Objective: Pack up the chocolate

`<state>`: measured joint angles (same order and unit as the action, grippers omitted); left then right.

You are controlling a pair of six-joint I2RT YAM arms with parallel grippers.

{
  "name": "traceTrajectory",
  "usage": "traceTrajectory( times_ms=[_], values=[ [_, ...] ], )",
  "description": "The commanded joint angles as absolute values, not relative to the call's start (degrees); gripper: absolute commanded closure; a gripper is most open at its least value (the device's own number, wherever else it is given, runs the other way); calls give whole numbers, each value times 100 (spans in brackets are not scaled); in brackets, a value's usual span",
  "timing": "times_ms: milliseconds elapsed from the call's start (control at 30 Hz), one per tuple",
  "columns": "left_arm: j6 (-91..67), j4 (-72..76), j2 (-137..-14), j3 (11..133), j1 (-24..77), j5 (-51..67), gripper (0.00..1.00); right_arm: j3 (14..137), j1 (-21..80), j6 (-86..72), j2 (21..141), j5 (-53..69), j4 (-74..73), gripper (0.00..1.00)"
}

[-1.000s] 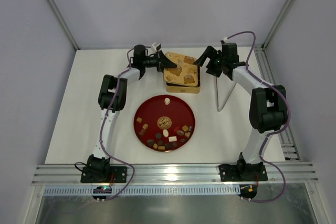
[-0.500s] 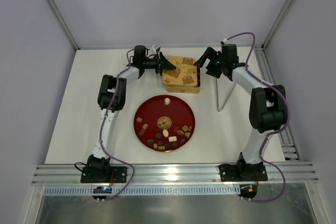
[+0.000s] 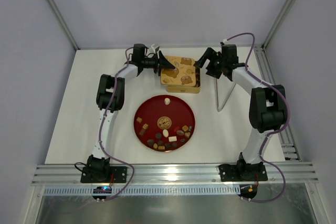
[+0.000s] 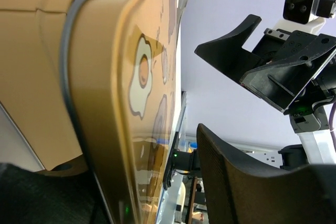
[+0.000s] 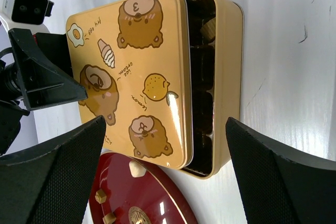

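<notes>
The chocolate (image 3: 165,132) lies as several small brown and cream pieces on a round red plate (image 3: 185,109); a few pieces (image 5: 129,168) also show in the right wrist view. Behind the plate stands a gold tin (image 3: 181,89) with its bear-printed lid (image 3: 179,68) lying on top, shifted left so dark compartments (image 5: 202,82) show. My left gripper (image 3: 166,62) is open around the lid's left edge (image 4: 142,77), and its right finger (image 4: 247,182) stands apart from the lid. My right gripper (image 3: 201,62) hangs wide open above the tin's right side (image 5: 165,124), holding nothing.
A thin bent metal rod (image 3: 222,96) stands right of the tin. The enclosure's walls rise behind and on both sides, and an aluminium rail (image 3: 173,172) carries the arm bases at the near edge.
My left gripper's jaws have opened off the lid. The lid has dropped from a skewed tilt to lying squarer on the tin. My right gripper has barely moved.
</notes>
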<state>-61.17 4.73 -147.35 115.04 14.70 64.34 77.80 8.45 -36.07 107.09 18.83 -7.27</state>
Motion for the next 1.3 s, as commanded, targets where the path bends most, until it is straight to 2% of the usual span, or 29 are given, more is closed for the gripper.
traceTrajectory(
  times_ms=[0,267,967,1267],
  values=[
    [-5678,-200,-14388,11505,1406,6258,47,7752,835,-3524,10679,1916,-501,5],
    [-5335,-737,-14177,11478,1371,6153,44,7655,844,-3516,10600,1907,-492,6],
    [-4263,-2407,-14151,11874,1230,5775,45,7585,844,-3489,10626,1951,-440,8],
    [-4175,-2487,-13905,11804,1160,5854,43,7620,896,-3551,10758,1995,-369,10]
  ],
)
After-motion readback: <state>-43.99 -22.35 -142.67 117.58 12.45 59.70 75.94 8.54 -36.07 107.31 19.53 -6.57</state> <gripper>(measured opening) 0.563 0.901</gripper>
